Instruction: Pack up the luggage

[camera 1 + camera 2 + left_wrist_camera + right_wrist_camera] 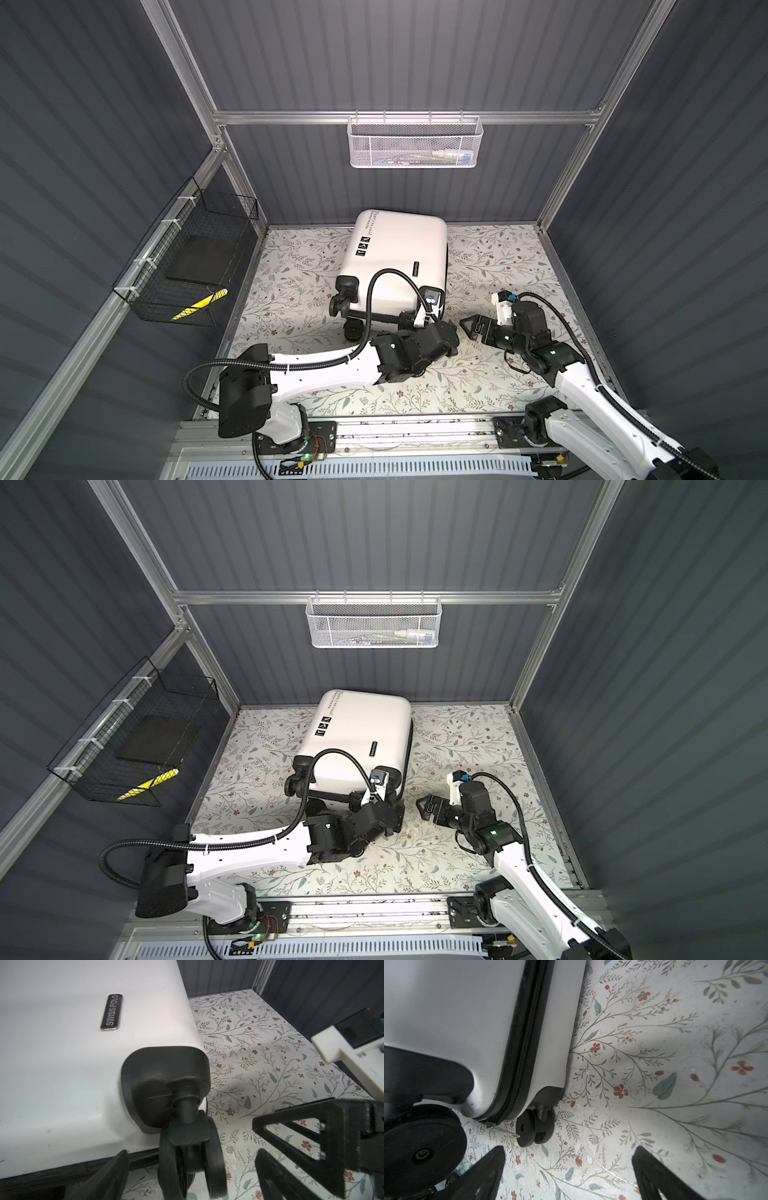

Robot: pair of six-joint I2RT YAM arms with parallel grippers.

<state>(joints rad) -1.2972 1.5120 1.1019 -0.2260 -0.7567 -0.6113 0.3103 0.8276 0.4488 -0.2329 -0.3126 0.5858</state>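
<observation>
A small white hard-shell suitcase [395, 257] with black trim is seen lying flat on one broad side on a pale floral-printed tabletop [519, 257]. It is placed toward 12 o'clock on the table, with its end bearing black script text toward 12 o'clock and its black spinner wheels [338, 306] toward 6 o'clock. The shell halves are shown together. The black zipper [527, 1043] is seen run shut along the visible side, its metal pull [504, 1131] lying at the corner beside a small double wheel [533, 1128].

The left gripper [191, 1155] is positioned at the suitcase's 5 o'clock corner. In the left wrist view its two black fingers [110, 1174] are held wide apart, with one spinner wheel between them. A gap can be made out on each side of the wheel, so nothing is gripped. A black badge [111, 1012] lettered SWISS POLO is fixed to the shell near that wheel's housing.

The right gripper [471, 328] is held low over the table at about 4 o'clock from the suitcase, just beside the left gripper, pointing toward 9 o'clock. Its fingers [483, 1174] are spread wide, with only bare tabletop between them.

A white mesh basket [374, 149] is hung on the back wall at 12 o'clock. A black wire basket [232, 208] is fastened to the side wall at 9 o'clock; a dark flat slab [195, 257] and a yellow-and-black striped object [199, 305] are held in it.
</observation>
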